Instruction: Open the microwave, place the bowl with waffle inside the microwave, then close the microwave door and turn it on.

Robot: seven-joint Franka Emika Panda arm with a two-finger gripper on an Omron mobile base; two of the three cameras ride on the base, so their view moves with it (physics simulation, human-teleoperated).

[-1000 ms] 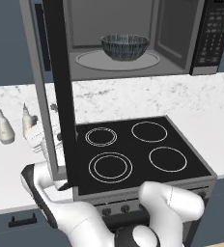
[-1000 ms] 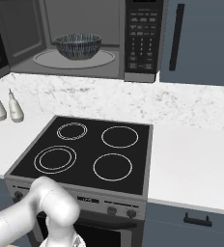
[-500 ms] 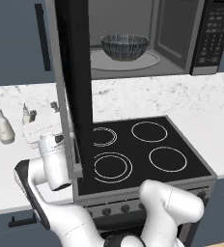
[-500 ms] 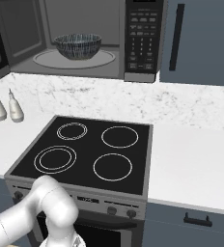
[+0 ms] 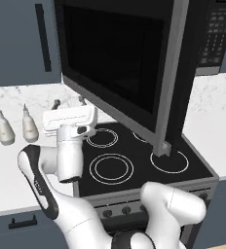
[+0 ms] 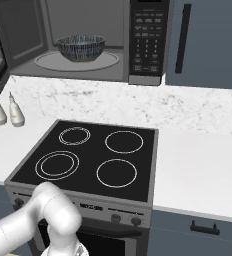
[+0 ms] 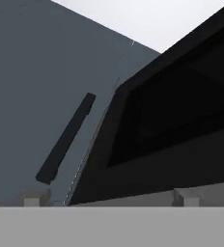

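- The small round dark blue-grey bowl with fine white streaks sat on the round glass turntable inside the wide black and steel-grey microwave, roughly at the middle of the grey cavity; what lay inside the bowl could not be made out.
- The microwave's button keypad stood at the right of the cavity.
- The wide microwave door, a dark glass window in a black frame with a grey steel edge, stood swung out over the black four-ring stovetop, partway between open and closed.
- The white arm's gripper was raised just below the door's lower edge, at the stovetop's left side; I could not tell whether its fingers touched the door, nor whether they were spread or closed.
- In the hand view the door's dark panel filled the right side, with a dark blue cabinet door and its black bar handle to the left.
- Two small pale bottles stood on the white marble counter left of the stovetop.
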